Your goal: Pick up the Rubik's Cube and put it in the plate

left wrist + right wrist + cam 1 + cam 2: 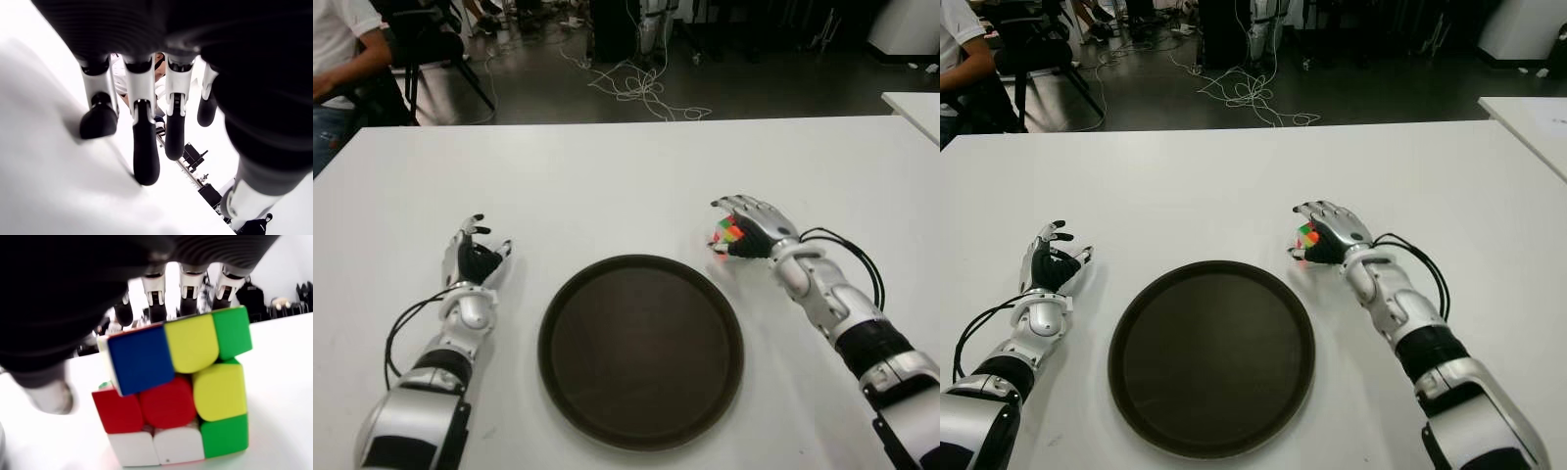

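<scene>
The Rubik's Cube (181, 387) stands on the white table (607, 186), just past the right rim of the round dark plate (641, 352). My right hand (749, 227) is cupped over the cube (729, 235). Its fingers (188, 284) arch over the cube's far top edge, while the thumb (49, 396) stands a little apart from its side. Nothing lies in the plate. My left hand (475, 257) shows left of the plate, its fingers (146, 147) relaxed and holding nothing.
A seated person (337, 49) is at the far left beyond the table's far edge. Loose cables (641, 88) lie on the floor behind. The corner of another white table (915, 103) shows at the right.
</scene>
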Controlling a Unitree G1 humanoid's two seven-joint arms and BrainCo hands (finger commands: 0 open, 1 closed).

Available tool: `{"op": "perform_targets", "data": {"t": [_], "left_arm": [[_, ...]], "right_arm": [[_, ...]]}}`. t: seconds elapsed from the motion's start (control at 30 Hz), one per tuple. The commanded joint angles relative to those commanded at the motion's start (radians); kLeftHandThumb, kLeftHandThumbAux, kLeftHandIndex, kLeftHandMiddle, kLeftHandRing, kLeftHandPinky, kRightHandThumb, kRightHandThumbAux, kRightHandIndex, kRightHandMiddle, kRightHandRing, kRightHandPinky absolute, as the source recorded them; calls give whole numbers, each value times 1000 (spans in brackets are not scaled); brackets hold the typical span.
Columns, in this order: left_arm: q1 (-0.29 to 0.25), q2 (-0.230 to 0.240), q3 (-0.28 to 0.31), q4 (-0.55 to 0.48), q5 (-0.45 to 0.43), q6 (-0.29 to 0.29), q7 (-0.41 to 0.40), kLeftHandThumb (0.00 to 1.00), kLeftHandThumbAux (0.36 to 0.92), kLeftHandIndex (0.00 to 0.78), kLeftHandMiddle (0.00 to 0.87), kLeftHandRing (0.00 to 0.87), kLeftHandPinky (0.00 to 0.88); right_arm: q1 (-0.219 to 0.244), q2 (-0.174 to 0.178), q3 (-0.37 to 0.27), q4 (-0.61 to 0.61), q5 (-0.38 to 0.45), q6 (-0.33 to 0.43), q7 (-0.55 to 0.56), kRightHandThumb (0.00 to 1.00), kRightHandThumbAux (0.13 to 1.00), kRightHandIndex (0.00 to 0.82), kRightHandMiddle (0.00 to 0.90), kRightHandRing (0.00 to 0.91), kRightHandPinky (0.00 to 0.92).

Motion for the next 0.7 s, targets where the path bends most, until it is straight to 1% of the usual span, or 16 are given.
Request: {"op": "perform_targets", "data": {"t": [0.13, 0.2, 0.43, 0.5, 0.7], "left_arm": [[1, 1, 1, 0, 0, -4, -2, 221, 736, 185, 303, 338, 360], [1, 1, -1, 0, 2, -6, 0, 218, 737, 184, 296, 328, 345], [1, 0, -3, 0, 3, -10, 4, 249, 750, 182, 295, 329, 364], [1, -1, -1, 1, 1, -9, 1, 262, 748, 178, 303, 346, 380], [0, 0, -1, 1, 1, -6, -2, 245, 739, 174, 311, 359, 390]], "right_arm": [[-5, -10, 1, -49, -1, 42, 85, 279, 496, 0, 0, 0, 1], [-4, -11, 1, -59, -2, 52, 104, 284, 491, 0, 0, 0, 0], [-10, -11, -5, -75, 4, 73, 151, 283, 481, 0, 0, 0, 4], [-12, -11, -9, -77, 11, 76, 167, 270, 473, 0, 0, 0, 13], [-13, -12, -18, -84, 23, 79, 187, 267, 476, 0, 0, 0, 16]]}}
